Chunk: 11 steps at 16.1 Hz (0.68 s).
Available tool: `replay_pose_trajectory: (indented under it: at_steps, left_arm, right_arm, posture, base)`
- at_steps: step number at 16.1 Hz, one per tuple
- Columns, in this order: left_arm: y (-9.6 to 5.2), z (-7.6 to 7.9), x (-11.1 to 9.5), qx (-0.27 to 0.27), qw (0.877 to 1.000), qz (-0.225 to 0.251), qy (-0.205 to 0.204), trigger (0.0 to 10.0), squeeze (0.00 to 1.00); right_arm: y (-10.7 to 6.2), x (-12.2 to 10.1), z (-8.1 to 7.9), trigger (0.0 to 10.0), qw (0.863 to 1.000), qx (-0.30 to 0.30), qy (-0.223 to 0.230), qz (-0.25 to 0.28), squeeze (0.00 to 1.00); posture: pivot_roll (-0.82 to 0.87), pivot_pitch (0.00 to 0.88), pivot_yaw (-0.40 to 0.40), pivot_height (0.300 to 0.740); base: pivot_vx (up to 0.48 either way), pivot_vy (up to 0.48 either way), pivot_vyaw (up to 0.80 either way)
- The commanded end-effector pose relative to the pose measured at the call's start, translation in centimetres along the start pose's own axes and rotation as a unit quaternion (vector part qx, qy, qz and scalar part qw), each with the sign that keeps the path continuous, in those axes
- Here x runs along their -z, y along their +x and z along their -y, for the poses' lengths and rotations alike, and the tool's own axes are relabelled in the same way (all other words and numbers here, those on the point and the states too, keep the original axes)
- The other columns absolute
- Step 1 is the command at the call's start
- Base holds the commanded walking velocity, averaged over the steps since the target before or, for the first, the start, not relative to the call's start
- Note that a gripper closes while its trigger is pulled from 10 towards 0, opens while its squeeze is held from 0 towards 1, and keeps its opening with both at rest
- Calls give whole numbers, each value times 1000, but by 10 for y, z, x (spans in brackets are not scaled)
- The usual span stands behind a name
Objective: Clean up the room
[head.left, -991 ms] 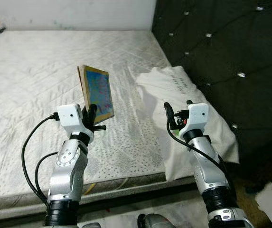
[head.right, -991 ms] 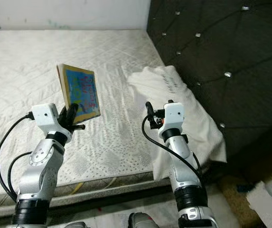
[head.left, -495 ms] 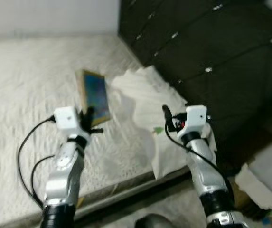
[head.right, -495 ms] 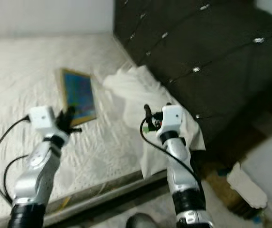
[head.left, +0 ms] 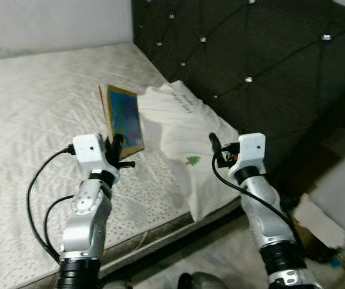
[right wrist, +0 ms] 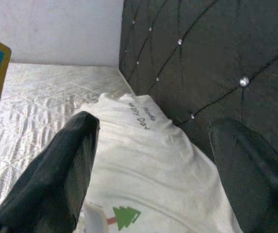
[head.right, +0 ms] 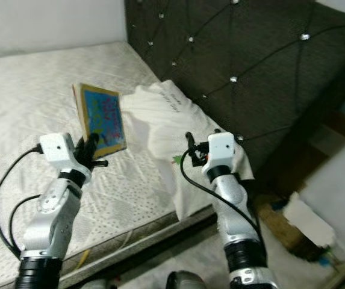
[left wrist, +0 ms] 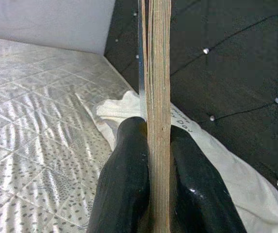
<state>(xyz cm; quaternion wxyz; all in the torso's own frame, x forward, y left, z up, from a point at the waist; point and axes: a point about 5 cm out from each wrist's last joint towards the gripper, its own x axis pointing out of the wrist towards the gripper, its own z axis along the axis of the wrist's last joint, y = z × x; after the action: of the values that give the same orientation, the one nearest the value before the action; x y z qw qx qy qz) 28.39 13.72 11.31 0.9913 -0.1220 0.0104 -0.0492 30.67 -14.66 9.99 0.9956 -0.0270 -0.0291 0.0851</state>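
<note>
My left gripper [head.left: 117, 150] is shut on the lower edge of a thin board book [head.left: 123, 117] with a blue, colourful cover and a tan rim, held upright above the mattress [head.left: 34, 102]. In the left wrist view the book's edge [left wrist: 157, 97] stands clamped between both black fingers [left wrist: 126, 184]. My right gripper [head.left: 218, 147] is open and holds nothing, hovering over a white T-shirt [head.left: 184, 120] with a small green tree print [right wrist: 125, 217] that lies on the mattress corner by the headboard.
A dark tufted headboard [head.left: 250, 54] rises right of the bed. The mattress front edge [head.left: 160, 232] runs just below my arms. Light floor and a white crumpled thing [head.left: 317, 220] lie to the lower right.
The camera has swung right, so the headboard and the floor beside the bed take up more of the picture. The left gripper still holds the book upright; the right stays open.
</note>
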Motion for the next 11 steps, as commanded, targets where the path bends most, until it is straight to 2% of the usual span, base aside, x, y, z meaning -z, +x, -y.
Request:
replay_pose_trajectory:
  at_steps: [1, 4, 11]
  left_arm:
    - [2, 4, -11, 5, 1000, 26, 5, 10000, 0]
    - [2, 1, -13, -7, 999, 30, 8, 10000, 0]
    - [0, -1, -15, -15, 999, 35, 19, 10000, 0]
  right_arm:
    - [1, -4, -1, 10000, 1000, 0, 0, 8, 0]
    - [1, -4, -1, 10000, 1000, 0, 1, 7, 0]
    - [2, -5, -2, 10000, 1000, -6, 8, 7, 0]
  posture:
    - [-3, 0, -42, 740]
    - [-1, 0, -45, 740]
    - [3, 2, -48, 740]
  base:
    - [0, 0, 0]
    - [0, 0, 800]
    - [0, 0, 0]
